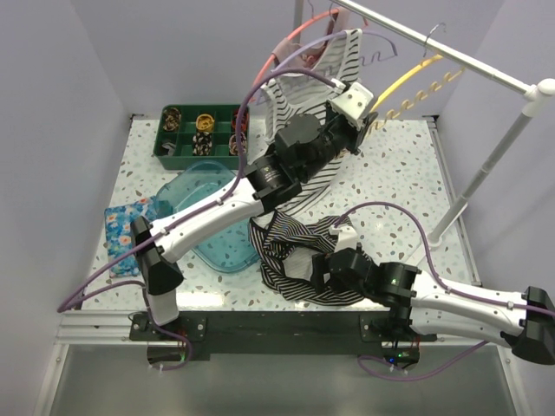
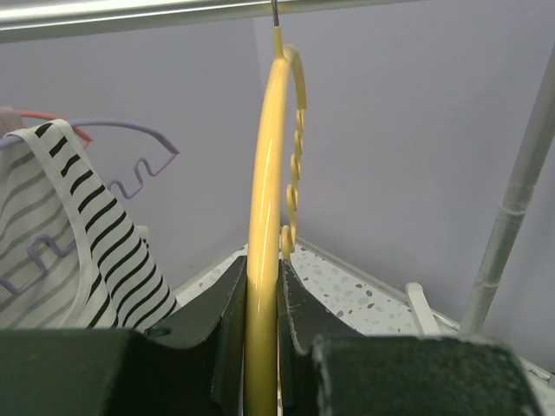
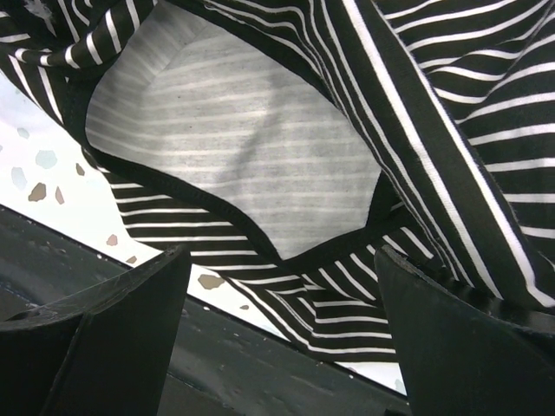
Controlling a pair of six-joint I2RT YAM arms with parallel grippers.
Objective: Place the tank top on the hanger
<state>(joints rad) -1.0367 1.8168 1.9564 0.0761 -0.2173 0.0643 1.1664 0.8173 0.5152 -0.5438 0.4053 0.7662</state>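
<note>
Speckled counter (image 1: pixel 390 182) is covered near its front edge by the tank top (image 1: pixel 295 256), which is bunched in a heap. It is found right under the right claw (image 3: pixel 277 269), the nearer one, which is spread wide with nothing in it. Far off, up by the rail (image 1: pixel 451 49), the hanger (image 2: pixel 264 173) is pinched by the nearly closed left claw (image 2: pixel 263 303).

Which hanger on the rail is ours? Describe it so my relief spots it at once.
Find the white clothes rail across the back right corner. The hanger is the rightmost of three hanging there, clamped by the left gripper. It is the only yellow one and carries nothing; the pink hanger and lilac hanger sit left of it by a white striped top.
</note>
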